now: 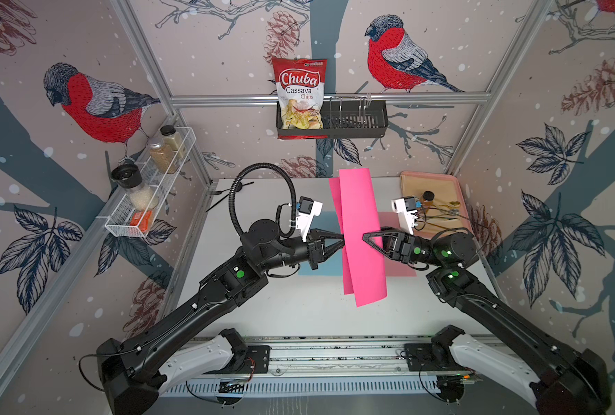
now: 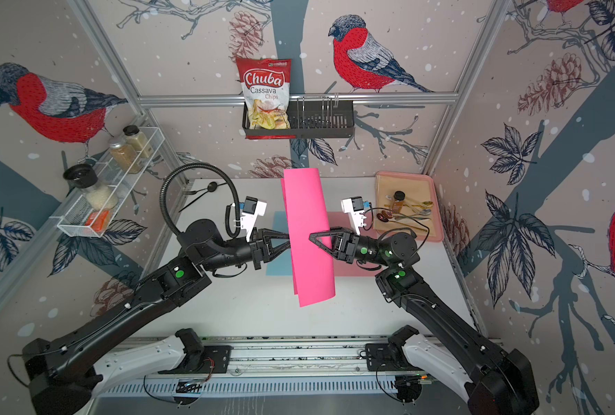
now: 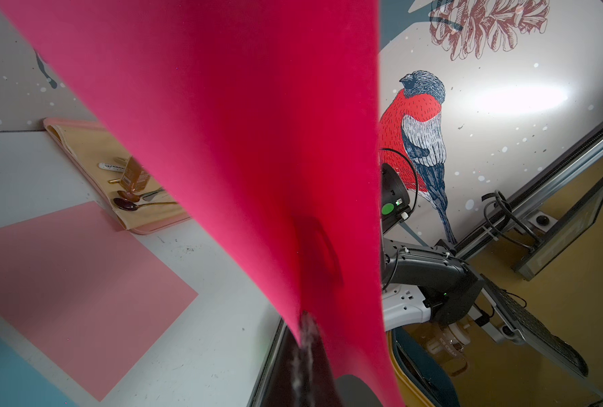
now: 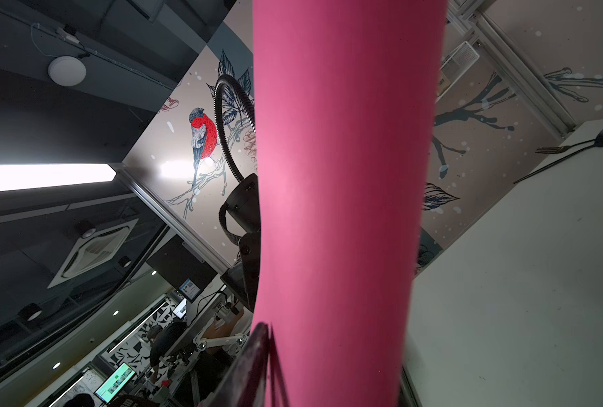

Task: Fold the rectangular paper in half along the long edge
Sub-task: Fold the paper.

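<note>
Above mid-table (image 1: 298, 312), the pink paper (image 1: 356, 201) is up in the air, standing roughly on edge. It's bent lengthwise into two loose layers; the bend is rounded and the layers sit offset. The left gripper (image 1: 341, 241) is pinched tight on the paper's left side. The right gripper (image 1: 365, 237) has one finger across the front face. Can't tell if its jaws are clamped or slack.

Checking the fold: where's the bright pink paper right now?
In both top views the bright pink paper hangs above the table, bent over, between the left pincer and right pincer.
</note>
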### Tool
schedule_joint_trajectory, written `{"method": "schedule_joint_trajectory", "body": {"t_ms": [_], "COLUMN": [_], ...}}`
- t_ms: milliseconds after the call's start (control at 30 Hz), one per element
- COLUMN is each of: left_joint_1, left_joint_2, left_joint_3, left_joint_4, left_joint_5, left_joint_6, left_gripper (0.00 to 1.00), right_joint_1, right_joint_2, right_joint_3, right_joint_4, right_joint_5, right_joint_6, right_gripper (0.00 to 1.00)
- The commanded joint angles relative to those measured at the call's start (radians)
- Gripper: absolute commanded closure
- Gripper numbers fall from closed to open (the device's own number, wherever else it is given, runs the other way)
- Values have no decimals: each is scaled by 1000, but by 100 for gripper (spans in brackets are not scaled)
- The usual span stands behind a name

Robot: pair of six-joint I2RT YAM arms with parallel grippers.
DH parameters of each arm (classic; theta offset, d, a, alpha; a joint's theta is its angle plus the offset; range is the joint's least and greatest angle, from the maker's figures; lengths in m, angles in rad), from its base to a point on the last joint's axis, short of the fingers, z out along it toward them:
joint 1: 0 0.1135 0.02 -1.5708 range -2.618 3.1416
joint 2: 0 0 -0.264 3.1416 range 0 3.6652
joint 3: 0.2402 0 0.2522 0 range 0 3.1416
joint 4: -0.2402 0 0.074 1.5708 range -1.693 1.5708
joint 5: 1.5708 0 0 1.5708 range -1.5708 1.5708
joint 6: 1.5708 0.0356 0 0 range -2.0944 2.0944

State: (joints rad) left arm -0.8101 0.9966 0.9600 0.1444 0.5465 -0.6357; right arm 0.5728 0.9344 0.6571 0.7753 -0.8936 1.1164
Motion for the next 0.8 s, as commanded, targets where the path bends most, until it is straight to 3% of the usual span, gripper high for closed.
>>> {"method": "schedule_joint_trajectory", "body": {"t_ms": [0,533,767], "left_joint_1": [-1,-1,-1], "left_joint_2": [-2,-13,-3], "left_joint_3": [8,28,26], "left_joint_4": [0,-42,-31], "left_joint_5": [-5,-20,-13], "left_joint_6": [18,38,33], "left_gripper": [100,100,100], "right_joint_1": [-1,-31,2], "right_joint_2": [-5,-20,-11], "right_joint_3": [4,3,21], "right_joint_4": [6,-26,-25], "right_joint_5": [9,17,5], "right_joint_6": [-17,-29,-32], "right_gripper": [66,71,54]}}
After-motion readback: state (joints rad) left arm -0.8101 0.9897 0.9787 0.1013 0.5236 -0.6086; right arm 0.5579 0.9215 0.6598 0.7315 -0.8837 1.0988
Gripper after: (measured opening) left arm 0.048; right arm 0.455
